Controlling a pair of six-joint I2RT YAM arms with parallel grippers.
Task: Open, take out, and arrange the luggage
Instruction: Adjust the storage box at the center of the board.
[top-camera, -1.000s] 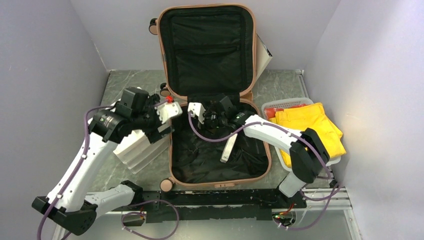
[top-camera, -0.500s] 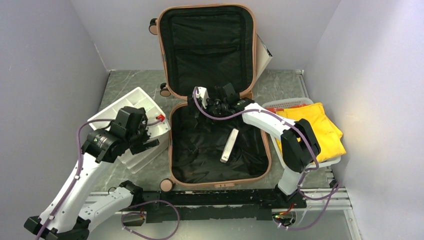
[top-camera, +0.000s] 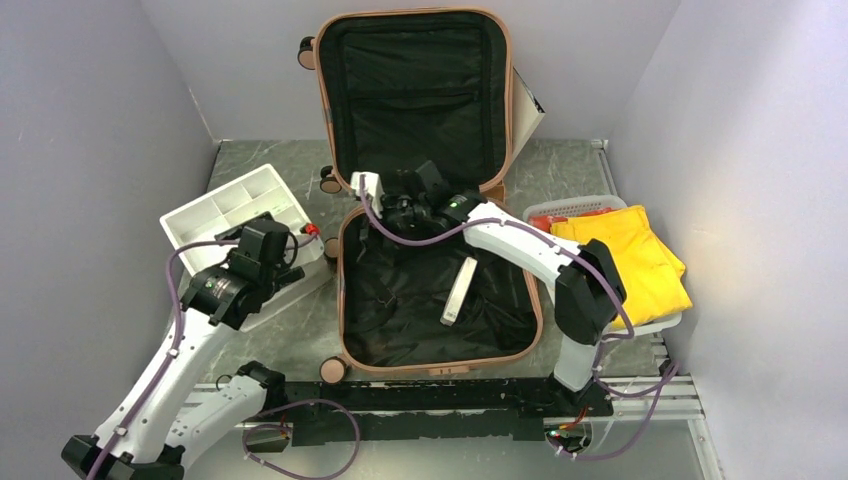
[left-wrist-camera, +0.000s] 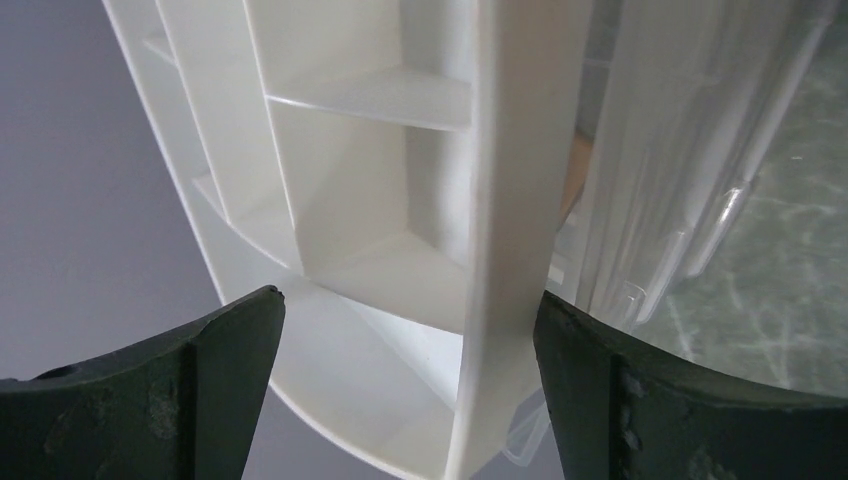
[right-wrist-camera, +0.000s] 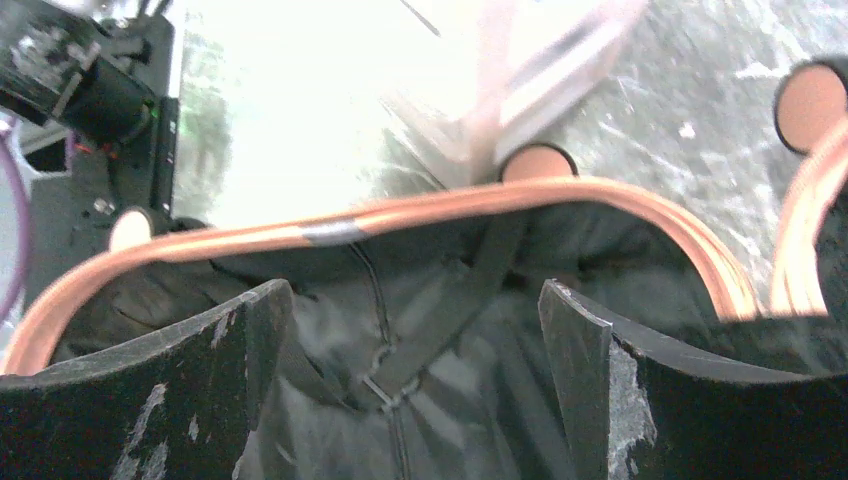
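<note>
- Between the jaws of the left gripper (left-wrist-camera: 407, 298), what do you make out?
- One wall of the white divided tray (top-camera: 225, 205). The jaws are spread as wide as they go and straddle it, so nothing is clamped. The tray lies on clear plastic boxes, just left of the luggage (top-camera: 415, 80).
- And the right gripper (right-wrist-camera: 415, 290)?
- Equally wide apart and empty. It hangs over the back left corner of the lower shell, above the black lining and a strap.
- Where does the luggage itself stand?
- In the middle of the counter, unzipped. The lid is propped up at the back and the lower half lies flat towards the arms.
- So the opening is done?
- I would say so. The unpacking looks well along too. A basket (top-camera: 570, 207) on the right holds a folded yellow cloth (top-camera: 625, 255) over something red, and the tray is out on the left.
- What is left?
- A slim white bar (top-camera: 458, 290) lies on the lining, the only loose item I can see inside. It probably has to come out, and the tray may want straightening.
</note>
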